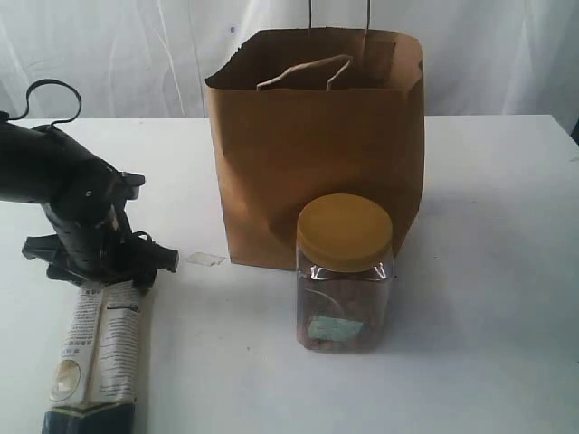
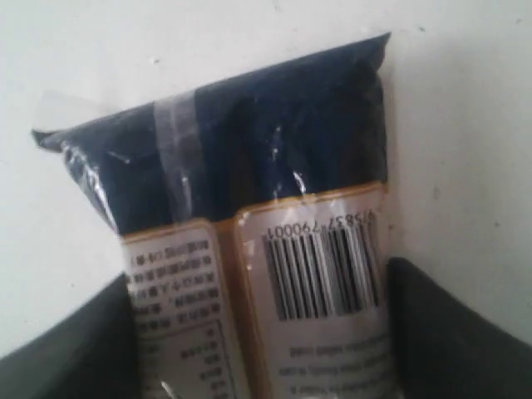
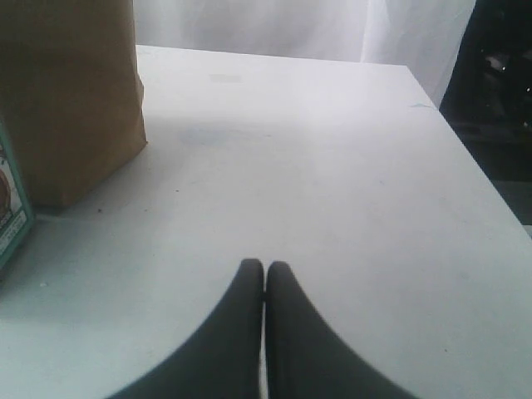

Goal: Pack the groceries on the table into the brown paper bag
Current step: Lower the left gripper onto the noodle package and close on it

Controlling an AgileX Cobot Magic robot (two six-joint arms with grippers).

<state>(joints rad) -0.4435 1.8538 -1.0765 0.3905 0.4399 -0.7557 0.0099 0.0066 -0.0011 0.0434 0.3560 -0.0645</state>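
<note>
Brown kraft at centre stage: the brown paper bag (image 1: 308, 154) stands upright towards the back of the white bench (image 1: 488, 271), mouth open, twisted handles showing at the top. Right in front of it, a touch to the right of its middle, sits the clear jar (image 1: 344, 298) with its yellow lid (image 1: 346, 231) screwed on, upright, brownish contents and a teal label visible through the wall.

Over to the left side now. The long dark-blue pasta packet (image 1: 104, 348) lies flat on the bench, running from the near edge towards the bag. The left tool (image 1: 104, 276) is down over its far end. From the wrist camera, the two dark fingers (image 2: 440, 332) stand apart, one on each side of the packet, right against its edges near the barcode. Whether they are actually pinching it I cannot tell. The packet's dark, taped end sticks out beyond them, resting on the bench.

A small pale flat piece (image 1: 210, 259) lies on the bench between that tool and the bag's lower corner, too small to make out.

The right tool (image 3: 265, 274) is clenched, fingertips pressed together with nothing between them, hanging over bare bench to the right of the bag. White curtain (image 1: 118, 54) behind it all.
</note>
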